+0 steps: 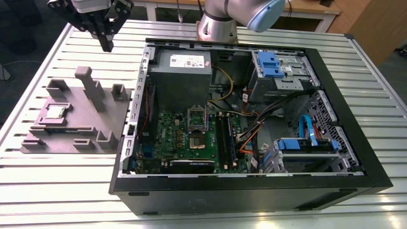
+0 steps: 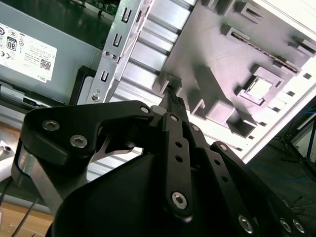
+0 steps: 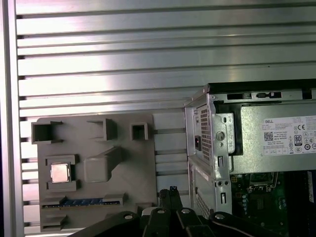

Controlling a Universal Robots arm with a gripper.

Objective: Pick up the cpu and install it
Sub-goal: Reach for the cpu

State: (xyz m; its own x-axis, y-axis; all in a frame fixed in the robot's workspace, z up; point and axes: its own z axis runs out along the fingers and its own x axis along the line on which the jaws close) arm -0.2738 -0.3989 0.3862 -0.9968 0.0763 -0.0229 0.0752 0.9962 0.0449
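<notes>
Approach step; pickup not begun.
Found cpu [image 1: 56,111] seated in fixture [image 1: 70,138] pocket; noted gripper [image 1: 106,46] raised near fixture, fingers [image 3: 173,193] clenched, empty. Needs spreading, centring over cpu.

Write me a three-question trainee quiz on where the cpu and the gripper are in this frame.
1. True or false: the cpu lies in the grey fixture on the table, not in the computer case.
2. The gripper is: A) raised above the table, holding nothing, apart from the cpu; B) clamped on the cpu; C) down inside the case.
3. In the exterior view, on which side of the case does the fixture lie?
Key: 1 true; 2 A; 3 the exterior view's left.
</notes>
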